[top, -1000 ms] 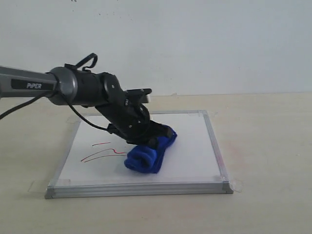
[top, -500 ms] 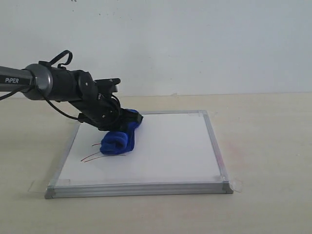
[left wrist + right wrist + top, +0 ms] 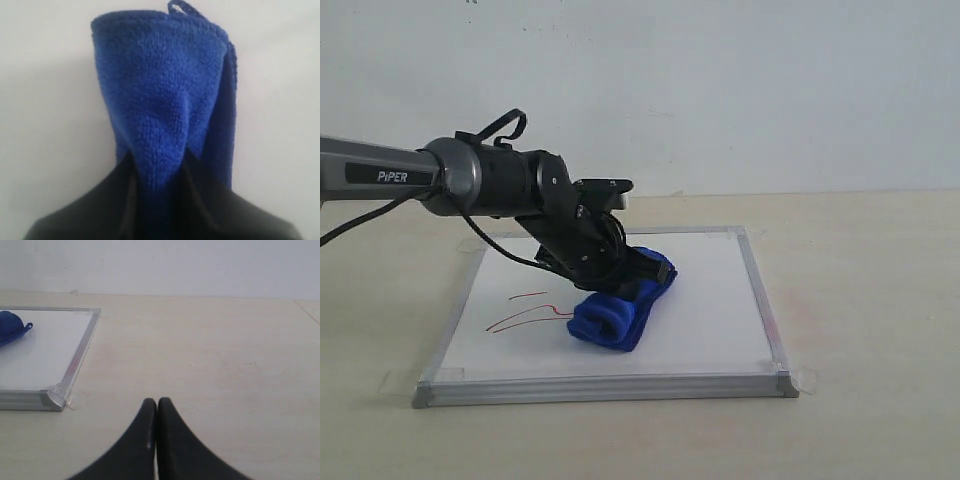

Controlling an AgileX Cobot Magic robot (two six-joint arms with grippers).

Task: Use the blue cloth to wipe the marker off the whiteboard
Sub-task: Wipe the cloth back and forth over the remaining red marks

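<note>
On beige tabletop (image 3: 870, 300) below white wall (image 3: 720, 90), whiteboard (image 3: 710, 300)

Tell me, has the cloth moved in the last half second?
Yes. The cloth slid right, off the marker lines, toward the middle of the whiteboard.

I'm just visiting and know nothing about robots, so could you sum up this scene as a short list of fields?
Surface: whiteboard lying flat on a pale table
Marker: thin red lines, not yet wiped off
Cloth: blue cloth resting on the board, just right of the lines in the exterior view
Left gripper: shut on the blue cloth
Right gripper: shut, empty, off the board
</note>
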